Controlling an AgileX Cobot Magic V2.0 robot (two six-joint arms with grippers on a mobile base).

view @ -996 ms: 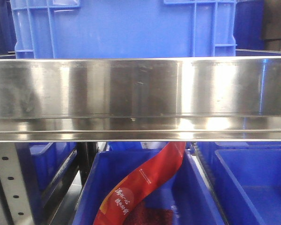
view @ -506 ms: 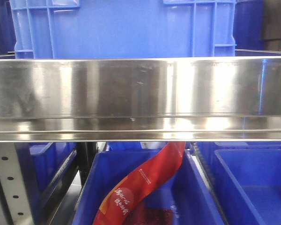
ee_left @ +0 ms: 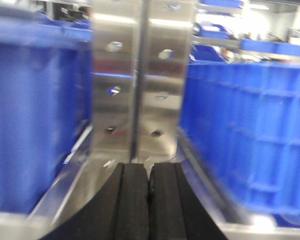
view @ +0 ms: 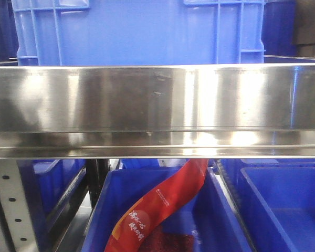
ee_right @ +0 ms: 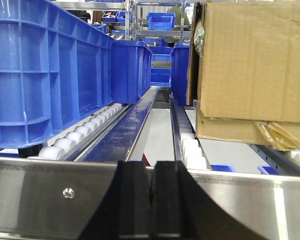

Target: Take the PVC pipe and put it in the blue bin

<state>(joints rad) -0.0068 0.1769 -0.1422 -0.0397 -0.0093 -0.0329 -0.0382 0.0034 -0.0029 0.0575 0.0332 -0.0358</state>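
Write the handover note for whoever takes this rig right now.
Left end effector: shut, empty, facing a perforated steel post between blue crates.
Right end effector: shut, empty, at a steel rail before a roller lane, blue crate to one side, cardboard box to the other.
No PVC pipe in any view.
Lower blue bin holds a red packet.
Done: nothing visible. Left: find the pipe, grab it, bin it.
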